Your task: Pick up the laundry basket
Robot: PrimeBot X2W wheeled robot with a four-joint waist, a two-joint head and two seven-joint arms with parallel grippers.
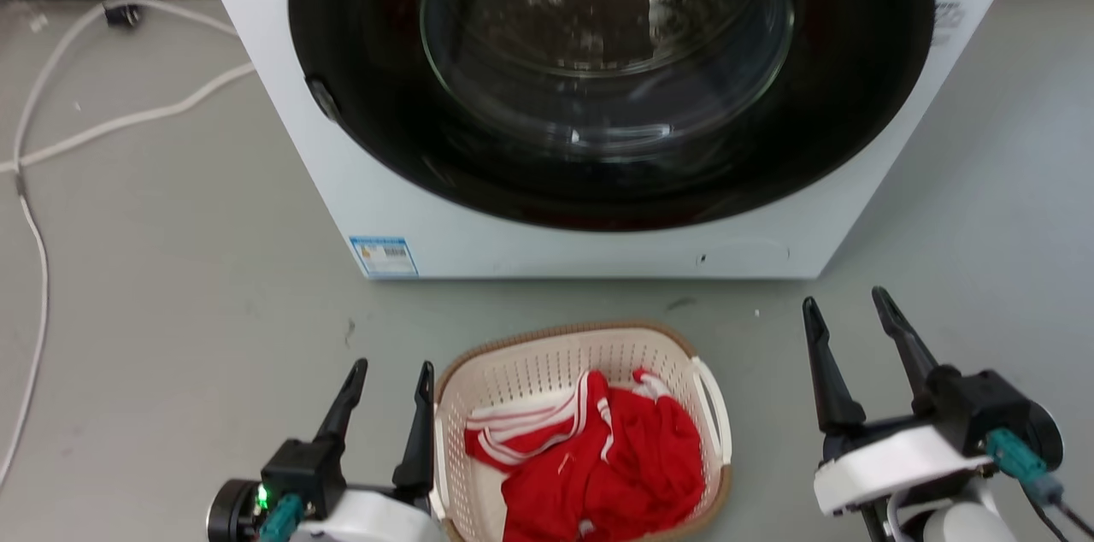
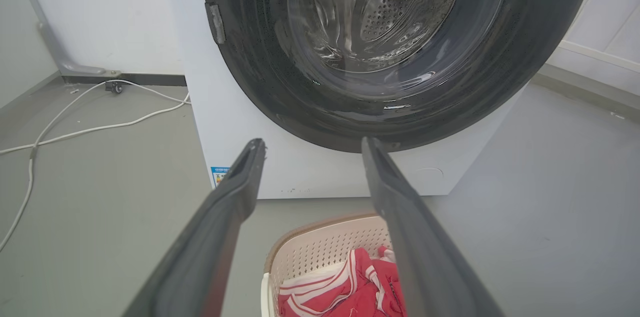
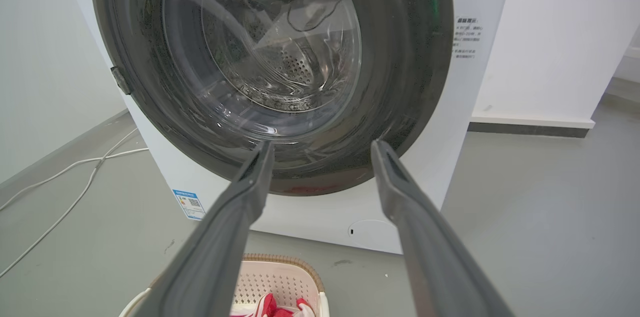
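Note:
The laundry basket (image 1: 547, 362), cream with a brown woven-look rim and white side handles, stands on the grey floor in front of the washing machine, holding red clothes with white stripes (image 1: 598, 456). My left gripper (image 1: 393, 371) is open just left of the basket, its right finger close beside the left rim. Off to the basket's right, my right gripper (image 1: 850, 303) is open and apart from it. The basket (image 2: 320, 247) lies below my open left gripper (image 2: 312, 144) in the left wrist view. The basket (image 3: 280, 277) also lies below my open right gripper (image 3: 322, 147).
A white washing machine (image 1: 479, 217) with a large dark round door stands just behind the basket. White cables (image 1: 94, 123) trail across the floor at the left. Bare grey floor spreads to both sides of the basket. A white wall (image 3: 555, 37) rises right of the machine.

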